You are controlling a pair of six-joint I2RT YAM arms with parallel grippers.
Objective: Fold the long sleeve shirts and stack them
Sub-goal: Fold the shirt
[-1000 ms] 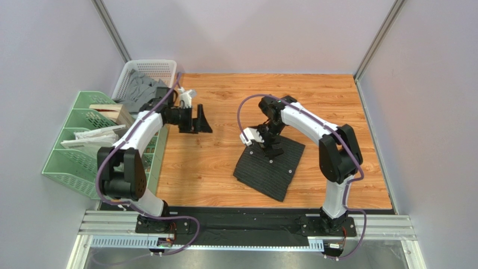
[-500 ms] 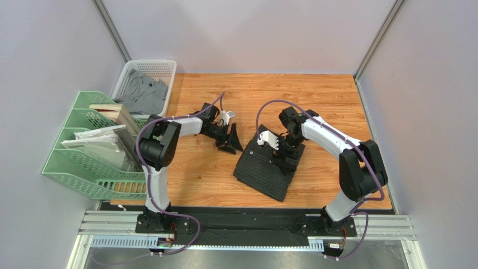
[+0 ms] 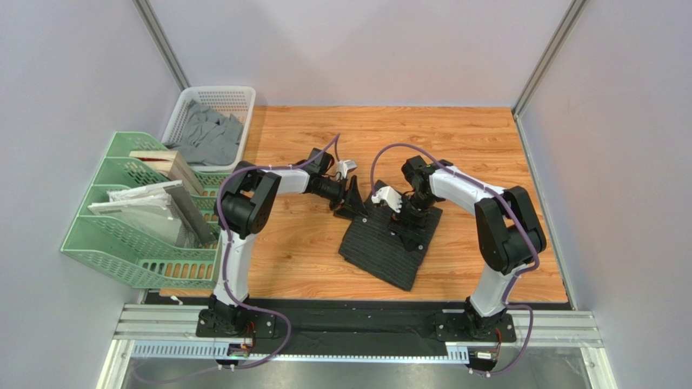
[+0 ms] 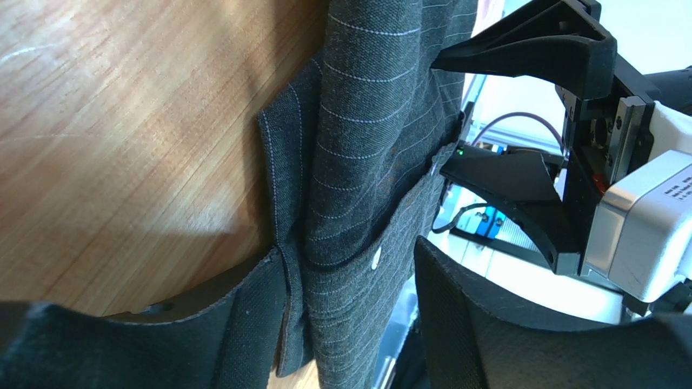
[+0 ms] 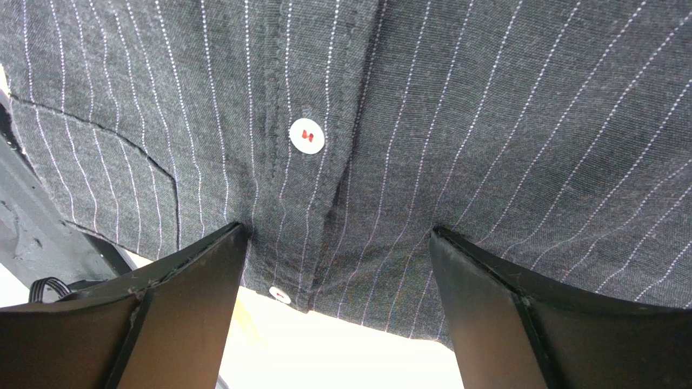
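Observation:
One long sleeve shirt (image 3: 388, 243), charcoal with pale pinstripes, lies folded as a dark rectangle on the wooden table. My left gripper (image 3: 355, 201) is open at the middle of its left edge. In the left wrist view (image 4: 349, 284) the jaws straddle the shirt's folded edge (image 4: 365, 162), with cloth between them. My right gripper (image 3: 408, 224) is open, fingers pointing down onto the shirt's far half. In the right wrist view (image 5: 337, 235) both fingertips rest on the fabric beside the button placket (image 5: 307, 136). The right gripper also shows in the left wrist view (image 4: 520, 154).
A white basket (image 3: 235, 95) with grey clothing (image 3: 207, 138) stands at the far left corner. A green file rack (image 3: 105, 235) holding papers and a board stands along the left edge. Metal rails run along the near edge.
My left arm has swung from the basket rightwards across the table to the middle of the shirt's left edge. My right gripper has shifted slightly to the right on the shirt.

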